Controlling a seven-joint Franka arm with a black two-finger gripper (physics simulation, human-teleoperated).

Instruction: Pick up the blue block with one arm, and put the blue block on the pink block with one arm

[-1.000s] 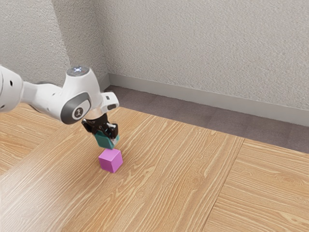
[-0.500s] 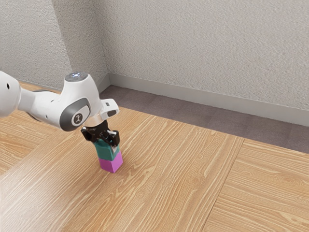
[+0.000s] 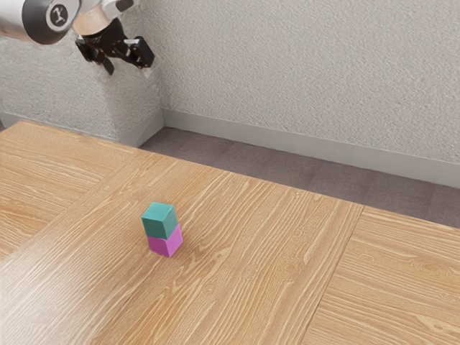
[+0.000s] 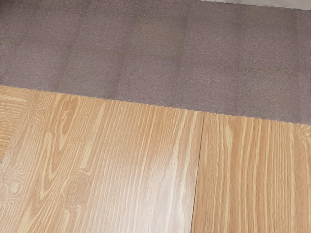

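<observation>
Resting a little off-centre on the pink block, left of frame centre, the blue block could topple if nudged, while the gripper hangs empty, fingers apart, at upper left.

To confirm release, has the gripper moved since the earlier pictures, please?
Yes. The gripper has lifted away from the blue block on the pink block, up to the exterior view's upper left.

Bright, even light all over, wall softly lit and a touch dimmer toward its corner, barely a shadow at the pink block, pale sheen on the wooden table in the wrist view.
</observation>
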